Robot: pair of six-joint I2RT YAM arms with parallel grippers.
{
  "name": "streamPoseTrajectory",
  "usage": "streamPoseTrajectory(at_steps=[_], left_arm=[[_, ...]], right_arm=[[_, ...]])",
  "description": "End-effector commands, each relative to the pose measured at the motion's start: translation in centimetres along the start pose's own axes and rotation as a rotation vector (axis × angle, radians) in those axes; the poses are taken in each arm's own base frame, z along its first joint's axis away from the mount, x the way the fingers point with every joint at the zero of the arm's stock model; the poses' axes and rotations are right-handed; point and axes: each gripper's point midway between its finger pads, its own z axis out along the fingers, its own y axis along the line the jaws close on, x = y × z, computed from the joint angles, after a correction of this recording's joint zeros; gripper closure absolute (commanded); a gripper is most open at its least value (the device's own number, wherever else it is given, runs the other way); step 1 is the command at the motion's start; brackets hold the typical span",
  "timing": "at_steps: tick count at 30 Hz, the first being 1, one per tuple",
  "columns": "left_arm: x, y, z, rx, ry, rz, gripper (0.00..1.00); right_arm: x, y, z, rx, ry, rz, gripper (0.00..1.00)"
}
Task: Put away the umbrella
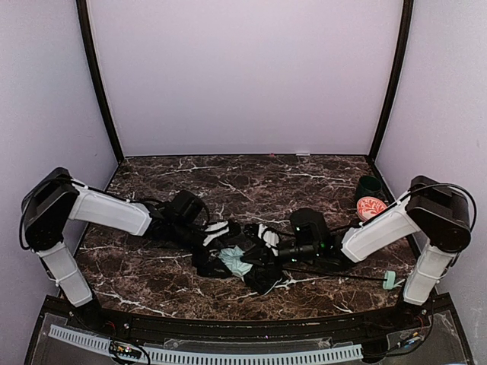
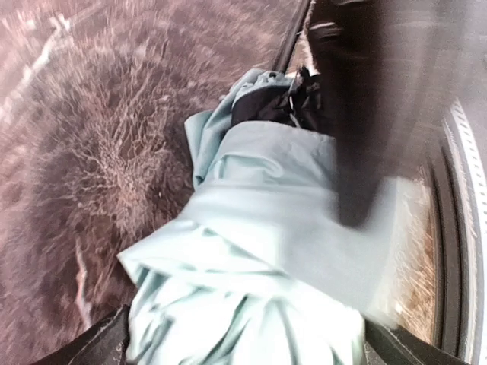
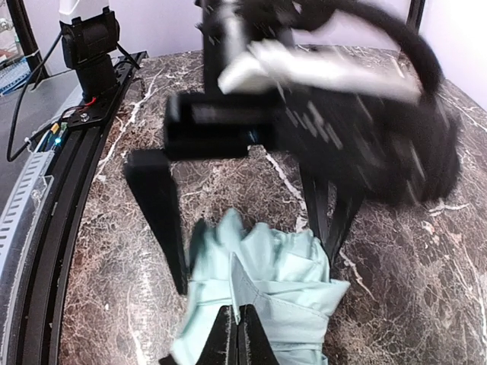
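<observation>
1. The right gripper (image 3: 236,331) has its fingers pressed together, tips against the mint fabric. We judge that a thin fold is pinched between them, though the contact itself is hard to see.
2. The left gripper (image 3: 251,266) is spread wide. Its two dark fingers (image 3: 156,220) stand on either side of the bunched fabric and close on nothing.
3. The umbrella (image 1: 236,262) lies collapsed near the near edge of the table (image 1: 228,175), about midway between its left and right edges. It is a loose heap of black lining with a patch of mint showing.
4. Its thin black shaft (image 1: 335,274) runs off toward the right, and the small mint handle (image 1: 389,280) lies close to the near right corner.
5. We read the step in hand as gathering the loose canopy so it can be wrapped tight.
6. To do it well, we should hold the right pinch steady as an anchor and bring the left fingers lower around the whole bundle before closing. That way they take in the fabric and ribs together and not just one flap.
7. We should close slowly and along the line of the shaft, because a sideways pull could bend a rib or tug the fold out of the right fingers.
8. The patterned orange-and-white round object (image 1: 370,207) sits well apart near the right edge and needs no attention.
</observation>
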Motion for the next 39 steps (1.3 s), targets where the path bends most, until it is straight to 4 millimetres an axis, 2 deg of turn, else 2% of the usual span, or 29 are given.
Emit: streamPoseTrajectory(at_steps=[1,6,9,12,21,24,26,29,30,33,39], left_arm=[[-2.1,-1.4,-3.1,-0.056,-0.095,0.163,0.01],[-1.6,-1.5,-3.7,-0.136,-0.042,0.206,0.01],[-0.4,-0.7,-3.5,-0.229,-0.022,0.256,0.02],[-0.1,0.2,-2.9,-0.257,-0.001,0.281,0.04],[0.4,0.1,0.3,-0.107,0.061,0.288,0.02],[0.8,-0.3,0.7,-0.074,0.058,0.290,0.06],[0.6,-0.7,0.7,-0.048,0.043,0.293,0.14],[0.0,-1.3,0.7,-0.012,0.025,0.275,0.45],[-0.2,-1.5,0.7,0.001,0.022,0.260,0.51],[-0.4,-2.3,0.6,0.043,0.003,0.229,0.59],[0.3,-2.9,1.0,0.086,0.019,0.162,0.93]], right_arm=[[-0.8,-0.4,-0.1,-0.016,-0.043,0.009,1.00],[-0.8,-1.0,-0.3,-0.013,-0.038,0.011,1.00],[-0.9,-1.1,-0.3,-0.015,-0.036,0.009,1.00],[-1.0,-1.0,-0.2,-0.029,-0.032,0.003,1.00],[-1.8,-1.0,-0.2,-0.034,-0.035,-0.015,1.00],[-2.1,-1.2,-0.1,-0.034,-0.041,-0.018,1.00],[-2.3,-1.3,-0.1,-0.034,-0.045,-0.020,1.00],[-2.5,-1.6,-0.1,-0.034,-0.049,-0.022,1.00],[-2.5,-1.6,-0.1,-0.031,-0.050,-0.023,1.00],[-2.6,-1.7,-0.1,-0.030,-0.053,-0.023,1.00],[-3.6,-2.0,-0.6,-0.008,-0.068,-0.043,1.00]])
